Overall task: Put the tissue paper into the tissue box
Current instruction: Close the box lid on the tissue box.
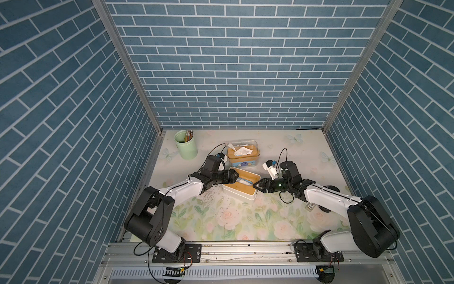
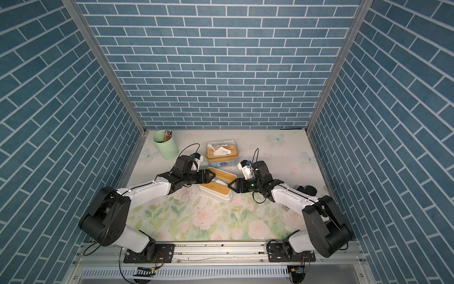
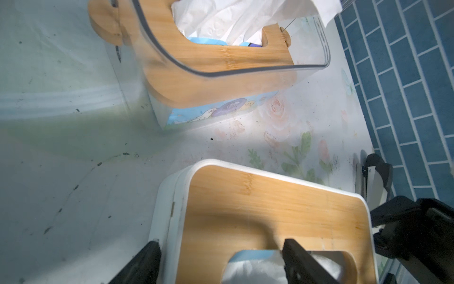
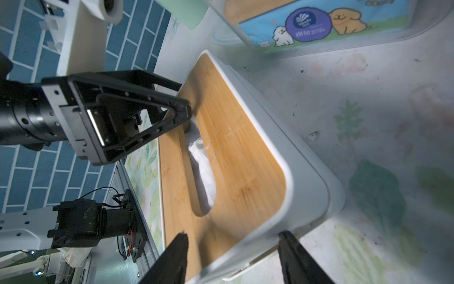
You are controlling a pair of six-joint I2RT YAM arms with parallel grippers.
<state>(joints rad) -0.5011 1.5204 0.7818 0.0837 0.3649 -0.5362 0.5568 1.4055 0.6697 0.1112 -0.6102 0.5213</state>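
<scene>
Tissue box (image 4: 315, 183) – matt white plastic, smooth wooden lid (image 4: 245, 157) – tissue paper (image 4: 204, 172) crinkled.

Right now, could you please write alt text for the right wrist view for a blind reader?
A white tissue box with a bamboo lid fills the view, tissue paper showing in its slot. The left gripper is at its far end; the right gripper, jaws open, straddles its near corner.

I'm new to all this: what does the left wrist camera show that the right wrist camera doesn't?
Only the left wrist view shows a tissue sheet sticking up out of the clear box. Only the right wrist view shows the green cup and the full length of the slot in the white box. Both show the white box, tissue in its slot and the clear box's cartoon label.
</scene>
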